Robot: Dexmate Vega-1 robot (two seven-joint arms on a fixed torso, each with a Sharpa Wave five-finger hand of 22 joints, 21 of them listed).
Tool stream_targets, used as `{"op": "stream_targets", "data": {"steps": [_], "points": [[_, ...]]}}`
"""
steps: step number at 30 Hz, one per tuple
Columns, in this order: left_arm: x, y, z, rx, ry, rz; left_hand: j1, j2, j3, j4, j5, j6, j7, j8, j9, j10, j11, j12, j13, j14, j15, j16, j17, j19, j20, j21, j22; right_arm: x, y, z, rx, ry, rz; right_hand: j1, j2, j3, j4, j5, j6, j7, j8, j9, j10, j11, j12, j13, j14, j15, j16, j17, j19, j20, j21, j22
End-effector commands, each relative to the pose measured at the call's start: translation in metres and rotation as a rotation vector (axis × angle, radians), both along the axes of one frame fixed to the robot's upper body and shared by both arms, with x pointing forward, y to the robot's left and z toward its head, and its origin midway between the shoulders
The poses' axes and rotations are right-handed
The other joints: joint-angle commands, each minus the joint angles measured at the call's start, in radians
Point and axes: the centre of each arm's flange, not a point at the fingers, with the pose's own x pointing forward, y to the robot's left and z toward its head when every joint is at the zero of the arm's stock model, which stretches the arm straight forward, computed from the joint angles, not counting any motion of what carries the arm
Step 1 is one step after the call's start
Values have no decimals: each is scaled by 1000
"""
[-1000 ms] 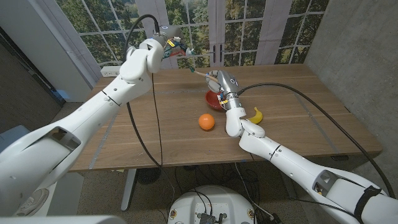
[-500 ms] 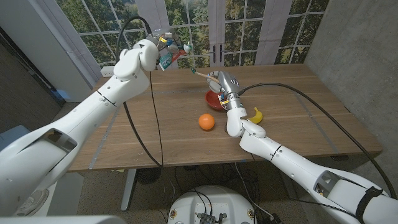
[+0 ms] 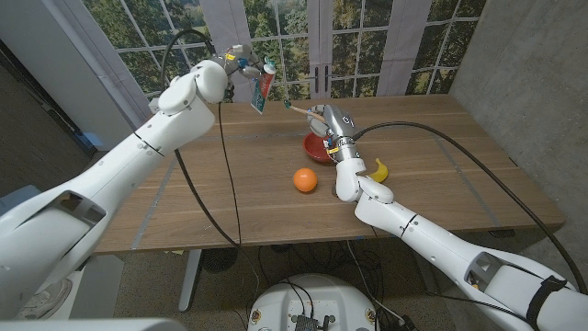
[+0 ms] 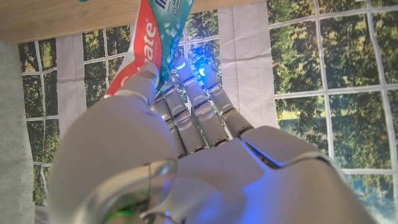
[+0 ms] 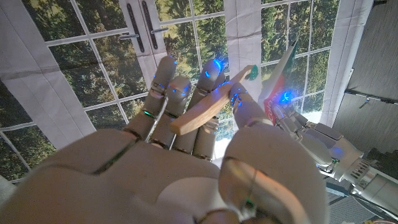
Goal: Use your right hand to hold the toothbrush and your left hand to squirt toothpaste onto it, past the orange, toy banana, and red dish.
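1. Holding the toothbrush (image 3: 300, 108) in my right hand (image 3: 329, 122), I keep its wooden handle (image 5: 205, 112) clamped between thumb and fingers, bristle end pointing out over the far part of the table (image 3: 184, 202) toward my left side.
2. My right hand stands raised above the red dish (image 3: 317, 150), forearm rising steeply from the elbow near the table's front edge.
3. My left hand (image 3: 237, 66) grips the toothpaste tube (image 3: 263, 90); its fingers (image 4: 186, 112) are closed around the upper end and the tube hangs down from them, tilted, its lower end near the brush head but apart from it.
4. My left arm reaches long from the near left corner, lifted high over the far side of the table, in front of the window.
5. In the right wrist view the tube (image 5: 278, 78) and my left hand (image 5: 323, 146) show just beyond the brush tip.
6. The orange (image 3: 305, 180) sits on the table in front of the dish; the toy banana (image 3: 378, 170) lies beside my right forearm.
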Motion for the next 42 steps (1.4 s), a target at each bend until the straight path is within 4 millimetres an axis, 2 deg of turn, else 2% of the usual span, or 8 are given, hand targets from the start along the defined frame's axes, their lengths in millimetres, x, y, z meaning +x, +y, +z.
{"op": "stream_targets", "data": {"steps": [1,7,13,42], "points": [[10,18,-12,-175,127,-93,-22,-4,7,-1,-5,-20,23,-12,-2,-13,6,-13,-7,1,-106,-10,-6,0,-52,-5,0,1,-3,1,4,10,-4,7,7,99,94,6,14,-7,4,4,60,-65,-3,1,-3,-116,-5,2,-5,-105,-1,2],[15,26,-18,-264,179,-141,-38,-3,15,-1,-7,-22,31,-24,-5,-16,7,-17,-16,-4,-106,-20,-15,-4,-45,-8,0,2,-3,1,7,17,-6,7,7,100,93,6,16,-7,5,3,57,-65,-1,6,-3,-116,-5,2,-4,-105,0,2],[18,35,-24,-337,220,-169,-40,5,27,-7,-8,-2,48,-28,-7,0,19,-13,-26,13,-108,-16,-18,2,-36,-7,0,2,-5,1,11,19,-10,7,7,100,94,6,13,-5,4,4,60,-65,-3,0,-3,-115,-6,2,-5,-103,0,2],[13,66,-50,-604,348,-228,-40,0,41,-19,-13,6,54,-51,-9,-1,28,-18,-46,18,-106,-15,-20,5,-30,-7,1,1,-17,2,53,29,-38,7,7,100,93,6,11,-4,4,3,58,-65,-1,0,-2,-116,-8,2,-5,-104,-1,2]]}}
